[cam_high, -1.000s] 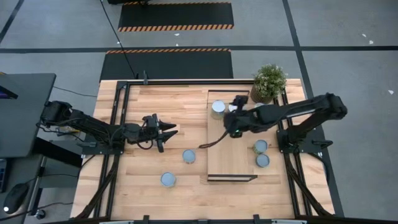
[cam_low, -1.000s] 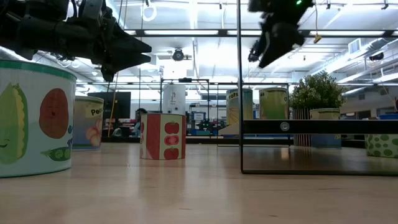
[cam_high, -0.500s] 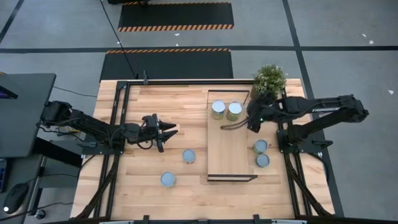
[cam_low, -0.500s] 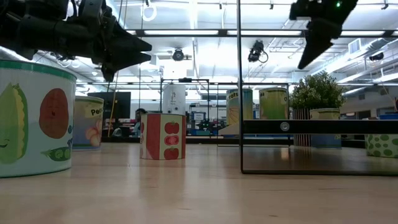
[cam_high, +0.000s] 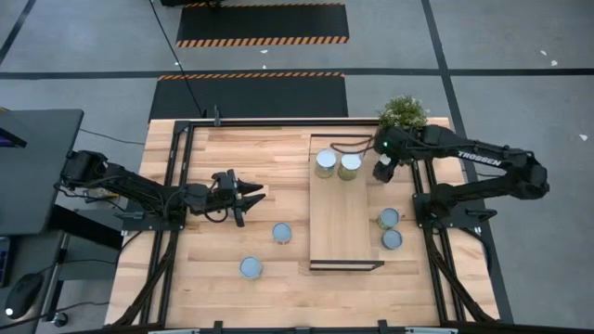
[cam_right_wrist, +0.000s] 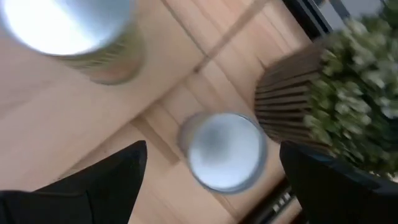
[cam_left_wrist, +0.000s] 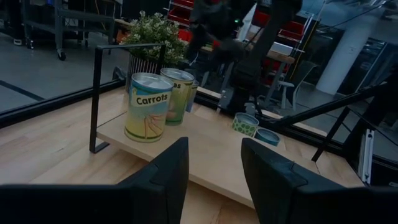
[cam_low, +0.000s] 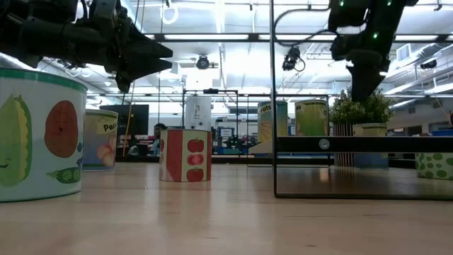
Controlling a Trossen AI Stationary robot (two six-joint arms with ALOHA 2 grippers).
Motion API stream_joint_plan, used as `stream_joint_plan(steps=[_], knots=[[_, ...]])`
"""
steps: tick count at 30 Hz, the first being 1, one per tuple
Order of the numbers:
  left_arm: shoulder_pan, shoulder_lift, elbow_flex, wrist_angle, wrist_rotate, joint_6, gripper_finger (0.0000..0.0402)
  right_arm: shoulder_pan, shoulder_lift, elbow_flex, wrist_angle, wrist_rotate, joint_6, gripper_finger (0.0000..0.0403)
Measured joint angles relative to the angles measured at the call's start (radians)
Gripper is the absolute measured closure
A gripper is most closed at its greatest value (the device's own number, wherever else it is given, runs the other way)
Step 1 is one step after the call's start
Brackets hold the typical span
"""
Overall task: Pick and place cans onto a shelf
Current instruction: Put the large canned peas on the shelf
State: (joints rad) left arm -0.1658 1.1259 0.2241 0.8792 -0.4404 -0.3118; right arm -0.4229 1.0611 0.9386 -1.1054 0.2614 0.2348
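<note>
The shelf (cam_high: 343, 223) stands right of the table's middle. Two cans (cam_high: 325, 163) (cam_high: 349, 165) stand upright on its far end, and also show in the left wrist view (cam_left_wrist: 147, 107). My right gripper (cam_high: 382, 171) is open, points down and hovers over another can (cam_right_wrist: 224, 149). That can stands on the table between the shelf's right edge and the plant pot (cam_right_wrist: 292, 99). Three cans (cam_high: 282, 233) (cam_high: 251, 268) stand left of the shelf, three (cam_high: 389, 219) (cam_high: 393, 239) right of it. My left gripper (cam_high: 252, 196) is open and empty, above the table left of the shelf.
A potted green plant (cam_high: 402, 113) stands at the far right corner, close to my right gripper. Black frame rails (cam_high: 176, 176) run along the table's left and right sides. Bare tabletop (cam_high: 251, 153) lies at the far left of the shelf.
My right gripper has gone from above the shelf's middle toward the table's right and far edges. It has turned from slanting to pointing down beside the plant. The second can on the shelf, hidden under the arm before, now shows.
</note>
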Motion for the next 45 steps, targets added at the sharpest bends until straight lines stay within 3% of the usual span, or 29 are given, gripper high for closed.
stream_joint_plan(steps=[11,18,35,45], knots=[[0.000,0.000,0.000,0.000,0.000,0.000,0.0248,-0.179,0.138,0.000,-0.048,-0.074,-0.056,0.0005],[0.000,0.000,0.000,-0.002,0.000,0.000,0.0248,-0.190,0.235,0.000,-0.068,-0.074,-0.084,0.0003],[-0.002,0.000,0.000,-0.001,0.000,0.000,0.0248,-0.216,0.248,-0.035,0.018,-0.095,-0.163,0.0005],[-0.002,0.000,0.000,-0.001,0.000,0.000,0.0248,-0.215,0.248,-0.104,0.079,-0.099,-0.200,0.0039]])
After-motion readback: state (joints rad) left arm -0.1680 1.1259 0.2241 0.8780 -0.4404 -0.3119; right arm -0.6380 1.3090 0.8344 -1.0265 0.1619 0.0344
